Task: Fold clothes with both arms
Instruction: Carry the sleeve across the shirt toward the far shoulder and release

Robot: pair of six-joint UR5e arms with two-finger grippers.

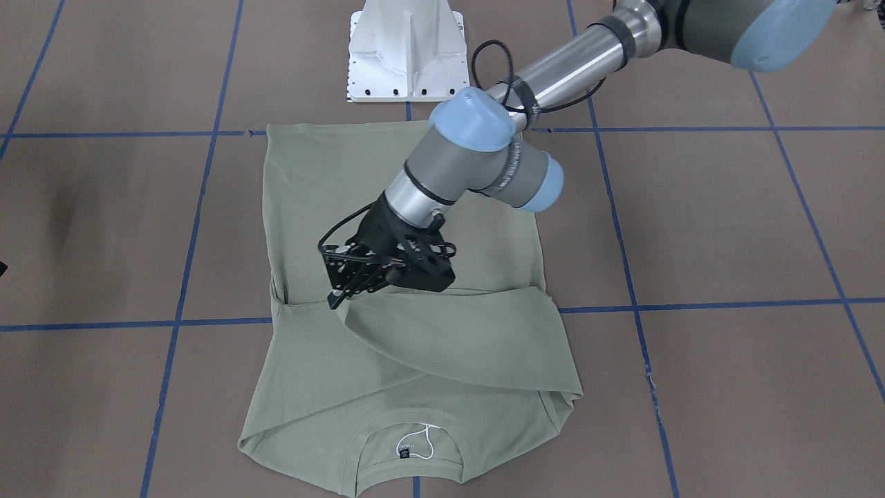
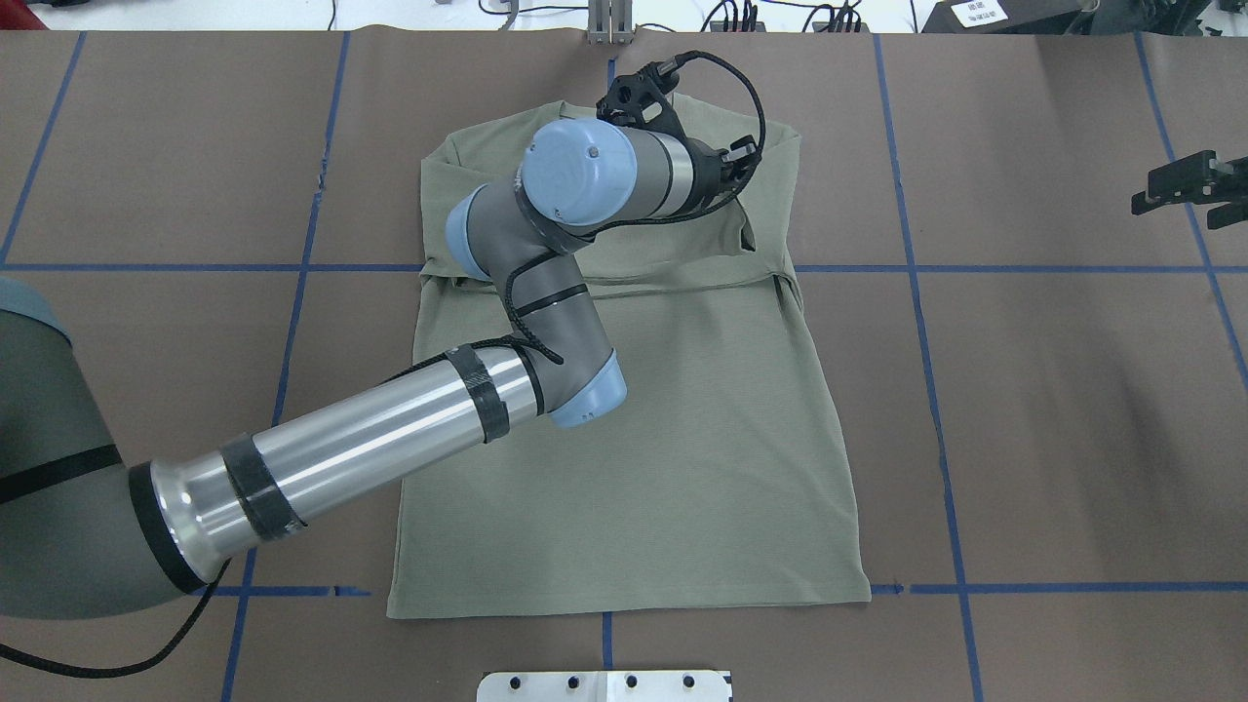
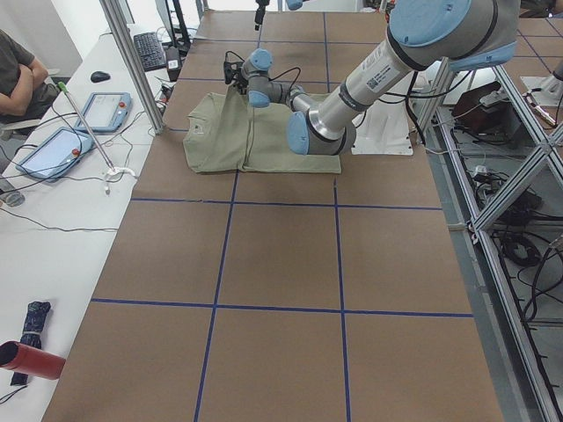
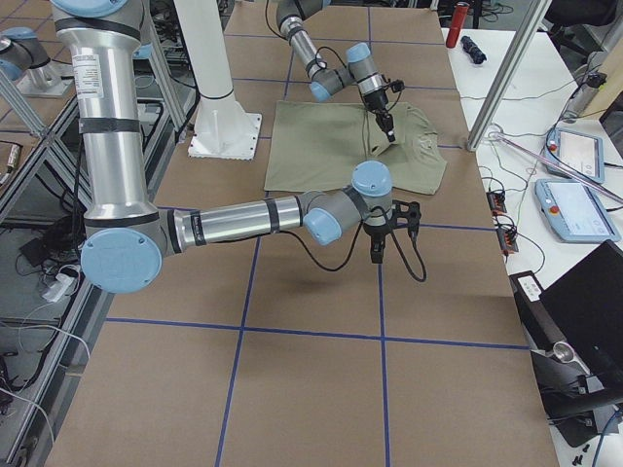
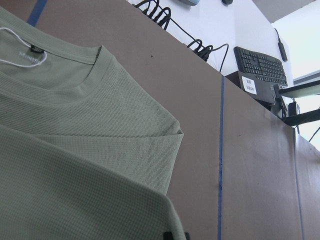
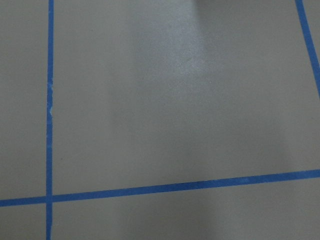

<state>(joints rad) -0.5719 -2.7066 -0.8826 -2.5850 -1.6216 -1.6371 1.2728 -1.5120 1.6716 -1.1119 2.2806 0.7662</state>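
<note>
Front-facing view: the left arm reaches down over the shirt, which lies spread on the worktop. The left end effector has its fingers pressed together, pinching the edge of a folded-over part of the shirt. From its tips that fold sweeps sideways across the chest. Past the tips, on the side away from the pedestal base, sits the collar with its neck label and white string.

Overhead: the wrist hides the left end effector's tips, and the shirt runs out beneath it and back toward the robot. The right end effector hangs well apart from the shirt over bare worktop. Spread or pressed together, I cannot tell.

Left side view: the near left arm stretches over the shirt. A person sits beyond the worktop's edge.

Right side view: the right arm points the right end effector downward, near the shirt but clear of its edge. The far left end effector points down onto the fabric.

Left wrist: shirt fabric fills the space right up against the end effector, and a black fingertip meets its edge. The collar lies beyond, with a keyboard past the worktop.

Right wrist: beneath the end effector are worktop and blue tape.
</note>
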